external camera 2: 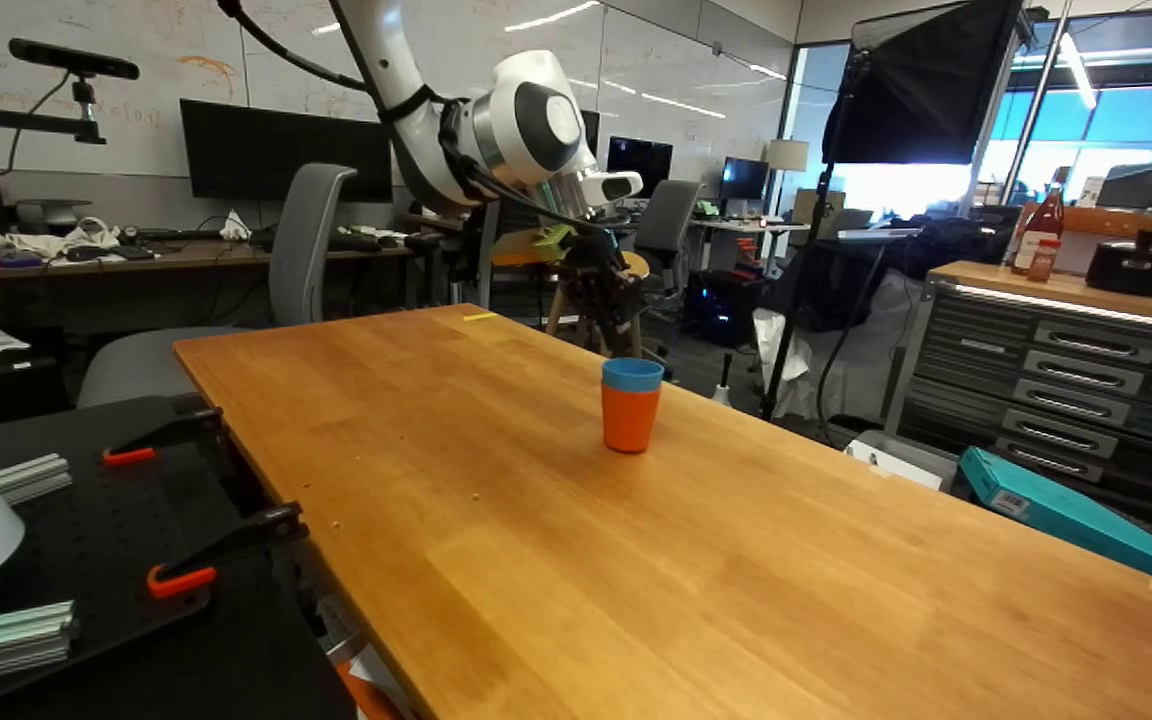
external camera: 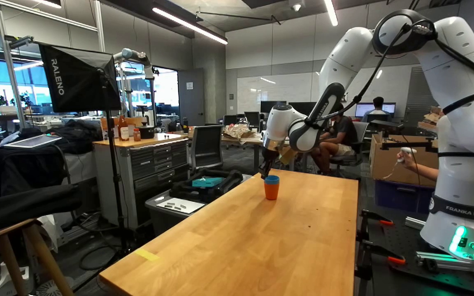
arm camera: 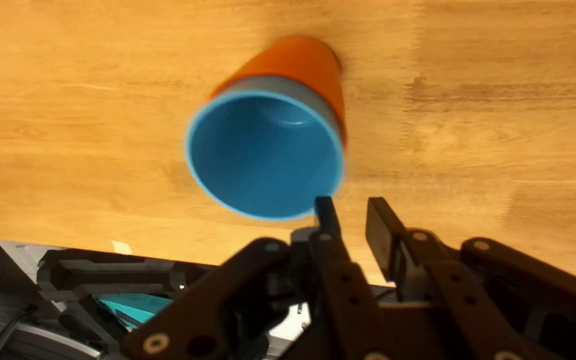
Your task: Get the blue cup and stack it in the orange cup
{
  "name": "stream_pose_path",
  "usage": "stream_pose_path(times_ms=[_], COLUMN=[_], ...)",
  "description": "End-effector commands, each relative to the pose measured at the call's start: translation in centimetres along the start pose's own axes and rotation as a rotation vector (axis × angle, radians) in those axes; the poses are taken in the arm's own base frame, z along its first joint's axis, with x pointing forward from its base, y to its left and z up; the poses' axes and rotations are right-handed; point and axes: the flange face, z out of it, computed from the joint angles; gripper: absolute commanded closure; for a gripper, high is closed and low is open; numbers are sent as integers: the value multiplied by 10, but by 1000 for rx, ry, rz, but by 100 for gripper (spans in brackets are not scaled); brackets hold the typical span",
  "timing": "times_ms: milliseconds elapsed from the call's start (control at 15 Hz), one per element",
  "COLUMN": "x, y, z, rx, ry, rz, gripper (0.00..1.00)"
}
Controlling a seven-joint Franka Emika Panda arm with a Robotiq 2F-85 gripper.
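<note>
Gripper (arm camera: 349,204) gap clearest in wrist view.

Table (external camera: 278,234): shared in both exterior views, facing from opposite ends
Blue cup (arm camera: 268,155): wrist view, close, looking down

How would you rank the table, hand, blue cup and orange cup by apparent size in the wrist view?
1. Table
2. Hand, enlarged by nearness
3. Blue cup
4. Orange cup, by its visible part only

Room on the table (external camera 2: 786,570) around the orange cup (external camera 2: 629,420), blue cup (arm camera: 265,150) blocking its mouth, just beside the tool (arm camera: 349,204)
</note>
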Motion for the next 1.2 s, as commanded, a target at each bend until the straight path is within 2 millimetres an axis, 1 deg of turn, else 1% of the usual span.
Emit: stream_pose_path(times_ms=[0,133,267,333,400,533,600,733,1000,1133], x=[5,4,7,6,6,11,10,22,46,57], y=[3,1,-3,-11,-18,-24,-24,-19,-4,1], z=[-12,-23,-39,-49,-59,-77,-83,-110,-148,-162], rx=[20,38,81,113,140,191,212,207,168,158], ry=[20,16,-14,-53,-102,-203,-255,-322,-374,-378], rz=[30,27,-6,-48,-93,-155,-180,-205,-228,-226], gripper=[45,29,16,7,1,0,0,0,0,0])
